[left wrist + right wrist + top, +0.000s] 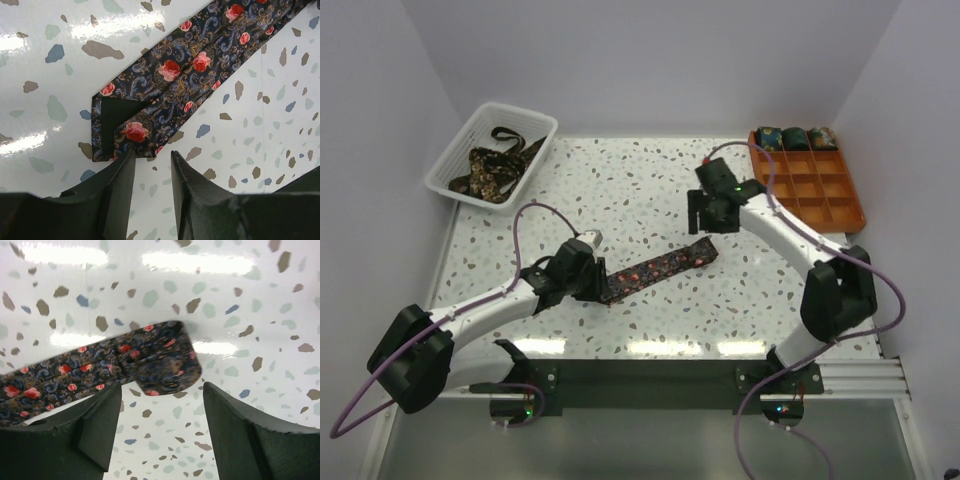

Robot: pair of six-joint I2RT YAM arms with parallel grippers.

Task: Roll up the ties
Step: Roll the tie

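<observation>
One dark tie [655,270] with red roses lies flat and diagonal on the speckled table. My left gripper [598,282] is at its lower-left end. In the left wrist view the tie's end [150,115] shows a folded-back dark lining, and the left gripper [152,152] stands open just short of it. Its left fingertip [129,156] touches the tie's edge, and only table shows between the jaws. The tie's upper-right end [160,362] is turned over into a short fold. My right gripper [162,385] stands wide open just before that fold, holding nothing.
A white mesh basket [535,122] at the back left holds more loose ties [495,165]. An orange gridded tray [820,195] at the back right has three rolled ties [795,137] in its far row. Walls close in on both sides.
</observation>
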